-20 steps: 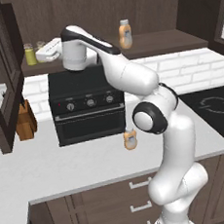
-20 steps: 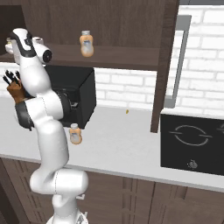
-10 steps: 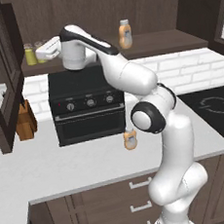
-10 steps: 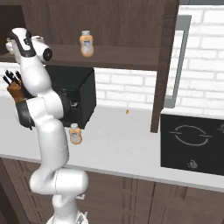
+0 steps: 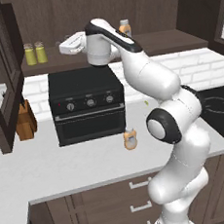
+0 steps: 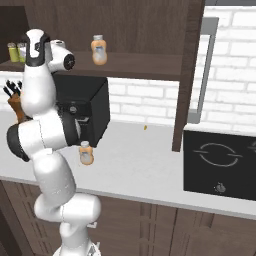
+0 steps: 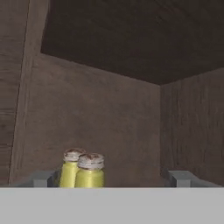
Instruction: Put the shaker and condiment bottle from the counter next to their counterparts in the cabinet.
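Looking through the left base view first, I see two shakers (image 5: 35, 53) standing just beside each other at the left end of the cabinet (image 5: 175, 39) shelf, with the gripper (image 5: 63, 45) level with that shelf a little to their right and apart from them. Farther right on the same shelf stands an orange bottle with a pale cap (image 5: 124, 28) — partly behind the arm. The condiment bottle (image 5: 130, 138) stands upright on the counter (image 5: 56, 166), just in front of the black oven (image 5: 86, 105), and a knife block (image 5: 25, 121) sits at the oven's left. In the right base view, I find the same yellow-green pair (image 6: 16, 52) at the far left of the shelf, the shelf's orange bottle (image 6: 99, 50) well to their right, and the counter's bottle (image 6: 86, 153) beside the arm near the oven's corner. A black cooktop (image 6: 219, 165) lies at the right. In the hand view the two shakers (image 7: 82, 169) nearly touch, one slightly ahead, between the two grey fingertips (image 7: 42, 178) — the jaws stand wide apart and grip nothing.
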Robot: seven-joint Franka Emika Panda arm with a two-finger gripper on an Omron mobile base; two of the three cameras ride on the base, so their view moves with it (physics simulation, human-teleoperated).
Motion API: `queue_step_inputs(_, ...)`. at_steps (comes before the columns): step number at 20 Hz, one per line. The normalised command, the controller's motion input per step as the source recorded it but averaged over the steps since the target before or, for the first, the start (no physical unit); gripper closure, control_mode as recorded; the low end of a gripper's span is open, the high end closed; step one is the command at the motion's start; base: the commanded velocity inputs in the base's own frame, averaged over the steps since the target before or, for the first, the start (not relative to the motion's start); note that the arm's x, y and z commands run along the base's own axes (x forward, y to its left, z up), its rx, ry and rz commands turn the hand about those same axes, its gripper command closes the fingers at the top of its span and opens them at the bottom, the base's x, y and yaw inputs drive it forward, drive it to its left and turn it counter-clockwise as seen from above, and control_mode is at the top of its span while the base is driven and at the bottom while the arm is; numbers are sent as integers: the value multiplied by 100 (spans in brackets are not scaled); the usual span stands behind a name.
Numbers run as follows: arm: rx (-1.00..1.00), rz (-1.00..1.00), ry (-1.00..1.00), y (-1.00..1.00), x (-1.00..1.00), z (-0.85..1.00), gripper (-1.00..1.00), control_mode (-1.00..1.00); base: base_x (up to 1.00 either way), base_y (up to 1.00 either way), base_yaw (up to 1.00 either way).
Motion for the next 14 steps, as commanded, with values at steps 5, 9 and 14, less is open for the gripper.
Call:
queue_step_inputs(5,0,0,-21,-83,-96,34,-100,-100,0,0,0)
queue_step_inputs(9,1,0,-35,-51,-100,45,-100,-100,0,0,0)
queue_step_inputs(14,0,0,-28,-57,-100,12,-100,-100,0,0,0)
